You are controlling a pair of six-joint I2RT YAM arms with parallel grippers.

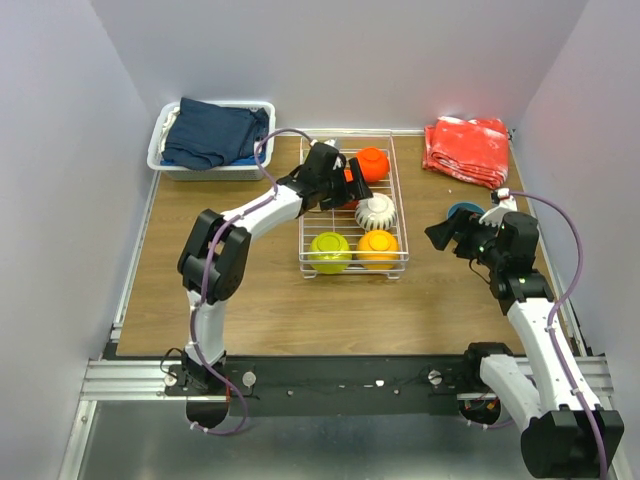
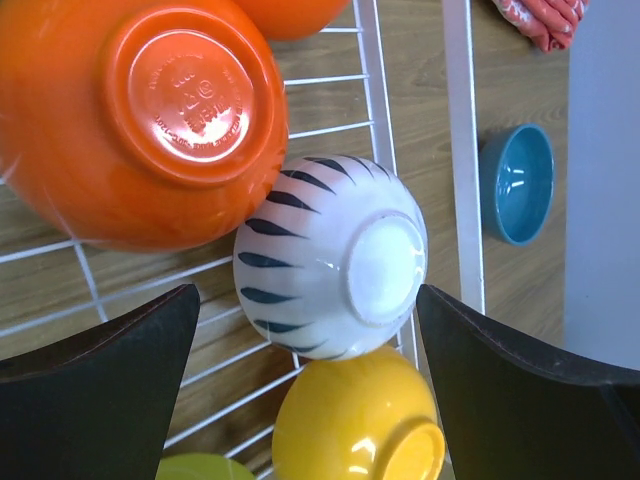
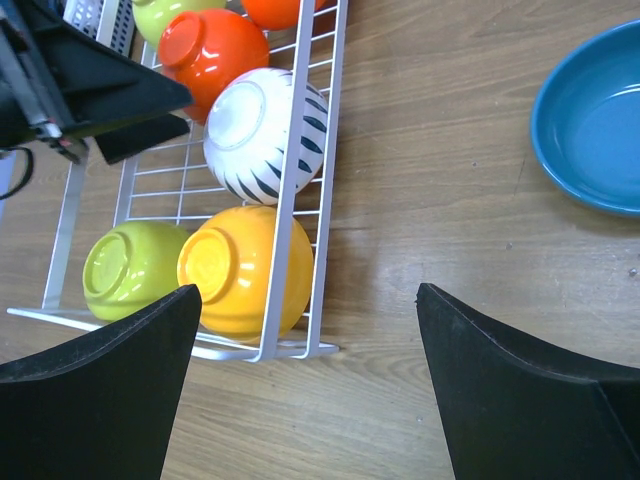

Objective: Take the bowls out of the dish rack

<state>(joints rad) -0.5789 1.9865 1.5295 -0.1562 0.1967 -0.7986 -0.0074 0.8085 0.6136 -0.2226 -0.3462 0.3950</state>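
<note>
- Top view: a white wire-grid dish rack [image 1: 325, 215] at mid-table holds glossy round bowls, upturned: an orange bowl [image 1: 372, 163], a striped bowl [image 1: 376, 211], a yellow-green bowl [image 1: 329, 251] and a yellow-orange bowl [image 1: 378, 247]. A blue bowl [image 1: 462, 210] stands on the wooden table [image 1: 260, 300], right of the rack.
- Left wrist view: the left gripper [image 2: 308, 300] is spread wide and holds nothing, above the striped bowl. A red-orange bowl [image 2: 150, 110], ringed foot up, touches that bowl.
- Right wrist view: the right gripper [image 3: 308, 295] is wide apart and empty, over bare wood between rack and blue bowl.

You have two green bowls [image 3: 128, 268] [image 3: 165, 12], two orange bowls [image 3: 215, 50] [image 1: 372, 163], one yellow bowl [image 3: 245, 270], one blue bowl [image 3: 590, 120], one striped bowl [image 3: 262, 130], one rack [image 1: 320, 215], one bin [image 1: 210, 170] and two cloths [image 1: 210, 135] [image 1: 465, 150].
</note>
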